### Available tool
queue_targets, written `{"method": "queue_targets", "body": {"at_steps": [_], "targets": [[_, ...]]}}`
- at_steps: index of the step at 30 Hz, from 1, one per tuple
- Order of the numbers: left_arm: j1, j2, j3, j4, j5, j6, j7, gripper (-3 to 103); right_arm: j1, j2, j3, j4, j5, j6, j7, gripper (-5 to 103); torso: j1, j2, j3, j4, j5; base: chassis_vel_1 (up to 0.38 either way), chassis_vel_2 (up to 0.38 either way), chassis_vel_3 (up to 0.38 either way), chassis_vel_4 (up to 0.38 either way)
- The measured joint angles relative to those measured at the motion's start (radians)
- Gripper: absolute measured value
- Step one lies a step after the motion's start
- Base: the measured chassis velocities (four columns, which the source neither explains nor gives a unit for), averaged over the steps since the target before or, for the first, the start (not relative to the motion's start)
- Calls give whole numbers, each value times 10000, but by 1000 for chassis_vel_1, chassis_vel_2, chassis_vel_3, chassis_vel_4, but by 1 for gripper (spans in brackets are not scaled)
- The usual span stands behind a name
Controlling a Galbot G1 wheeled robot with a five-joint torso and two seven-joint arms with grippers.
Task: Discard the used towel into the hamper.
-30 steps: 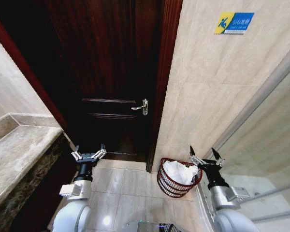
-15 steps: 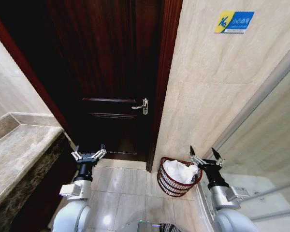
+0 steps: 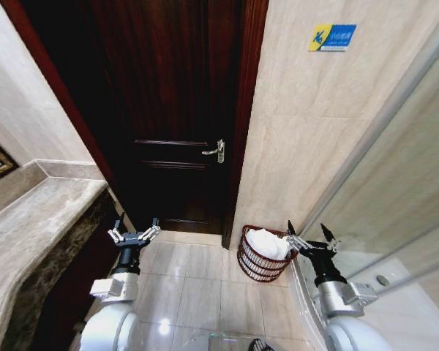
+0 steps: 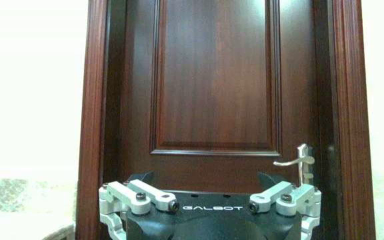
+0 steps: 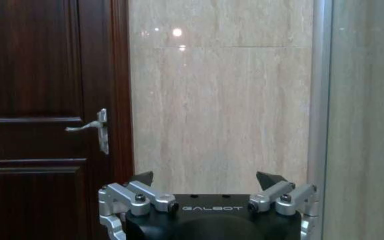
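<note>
Hamper (image 3: 263, 256) sits on the tiled floor (image 3: 197, 281) just left of the right gripper (image 3: 310, 235), against the beige wall (image 3: 300, 146) beside the door frame — white towel (image 3: 267, 243) already heaped inside it, above the rim. Right gripper fingers spread wide apart, holding nothing, raised beside the hamper's right rim. Left gripper (image 3: 134, 231) also spread apart and empty, well to the left of the hamper, in front of the dark wooden door (image 3: 175, 124). Door handle (image 3: 214, 151) lies up and to the right of the left gripper — marble counter (image 3: 29, 227) to its left.
</note>
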Motion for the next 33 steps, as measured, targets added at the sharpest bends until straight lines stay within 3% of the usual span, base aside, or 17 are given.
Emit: {"method": "queue_targets", "body": {"at_steps": [33], "targets": [[0, 1, 0, -3, 0, 1, 2, 100, -1, 0, 0, 0, 0, -1, 0, 100, -7, -17, -11, 2, 1, 126, -125, -123, 122]]}}
